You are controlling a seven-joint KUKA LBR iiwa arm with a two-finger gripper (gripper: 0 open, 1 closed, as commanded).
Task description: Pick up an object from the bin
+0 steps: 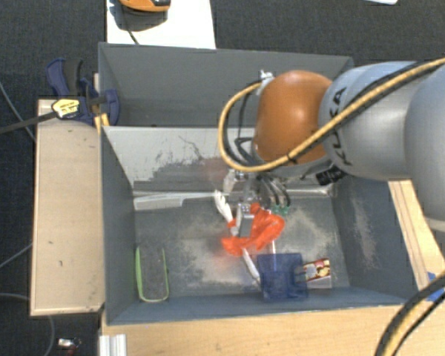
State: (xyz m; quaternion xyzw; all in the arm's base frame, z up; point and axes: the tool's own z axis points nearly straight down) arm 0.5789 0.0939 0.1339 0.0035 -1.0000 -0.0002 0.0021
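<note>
My hand (242, 212) is low in the grey metal bin (178, 87), right over the crumpled orange plastic thing (262, 233) near the middle; I cannot tell if it is open or closed, so I think grabbing tight, then lifting, comes next.

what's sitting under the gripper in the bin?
A crumpled orange-red plastic-looking piece lies below the gripper, beside a dark blue fabric pouch. The gripper covers its upper part; anything beneath it is hidden.
</note>
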